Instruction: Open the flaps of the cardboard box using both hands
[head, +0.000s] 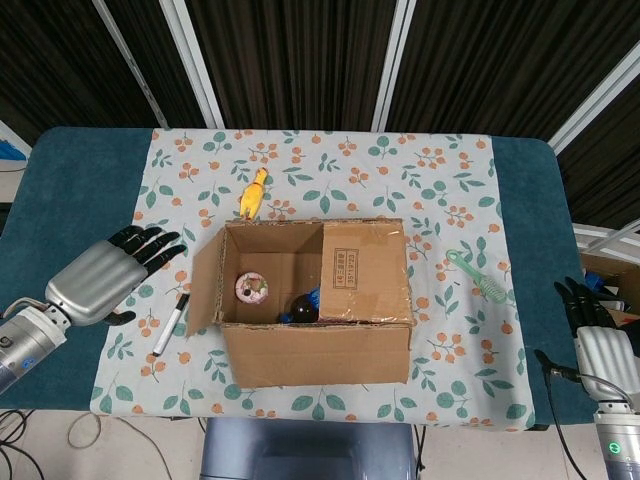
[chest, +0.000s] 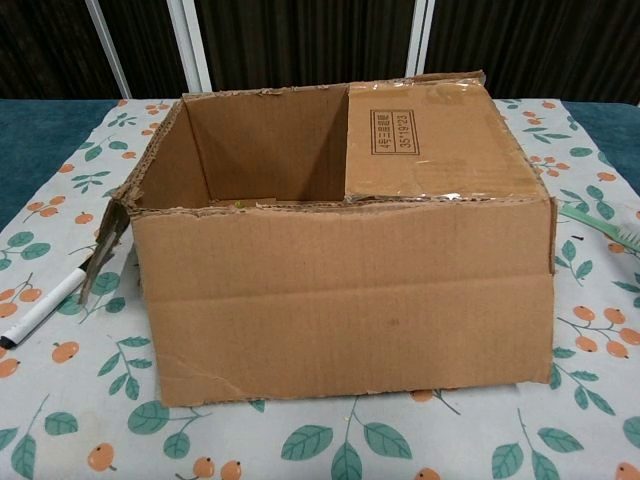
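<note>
The cardboard box (head: 316, 350) (chest: 350, 300) stands mid-table. Its left flap (head: 204, 284) (chest: 106, 245) hangs folded down outside the left wall. The right flap (head: 365, 270) (chest: 435, 140) lies flat over the right half of the opening. Inside I see a pink round item (head: 252, 288) and dark and blue things (head: 303, 306). My left hand (head: 105, 275) is open with fingers spread, left of the box and apart from the flap. My right hand (head: 592, 335) hovers off the table's right edge, empty, fingers straight. Neither hand shows in the chest view.
A black-and-white marker (head: 170, 324) (chest: 40, 305) lies left of the box. A yellow rubber chicken (head: 253, 193) lies behind it. A green brush (head: 480, 277) (chest: 600, 225) rests to the right. A floral cloth (head: 320, 160) covers the blue table.
</note>
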